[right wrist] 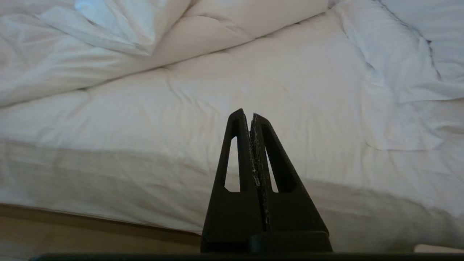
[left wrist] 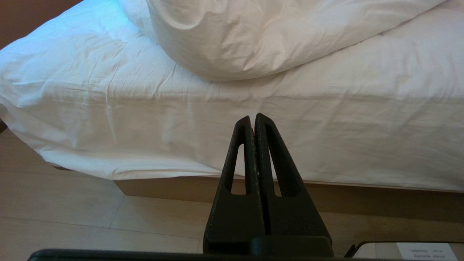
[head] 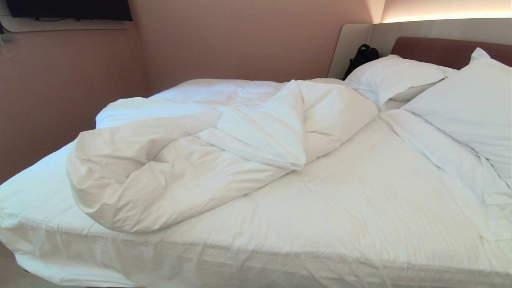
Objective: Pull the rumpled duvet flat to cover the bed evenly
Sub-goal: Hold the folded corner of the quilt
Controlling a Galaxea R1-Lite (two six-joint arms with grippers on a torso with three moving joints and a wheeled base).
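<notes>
Two white pillows (head: 420,84) lie near a black bag (head: 361,57); a dark screen (head: 68,9) hangs on the pink wall (head: 240,40).

The left gripper (left wrist: 252,117) has its two black fingers pressed together, tips touching, holding nothing. The right gripper (right wrist: 248,115) is likewise closed and empty, fingers meeting at the tips.

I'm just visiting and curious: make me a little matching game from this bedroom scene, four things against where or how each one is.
Things:
1. puffy white rumpled duvet
2. white pillows
3. small black bag
4. left gripper

States:
A. fingers shut, holding nothing, in front of the bed's side
B. bunched in a heap on the mattress
C. leaning at the headboard
D. in the corner beside the headboard

Pairs: 1-B, 2-C, 3-D, 4-A
</notes>
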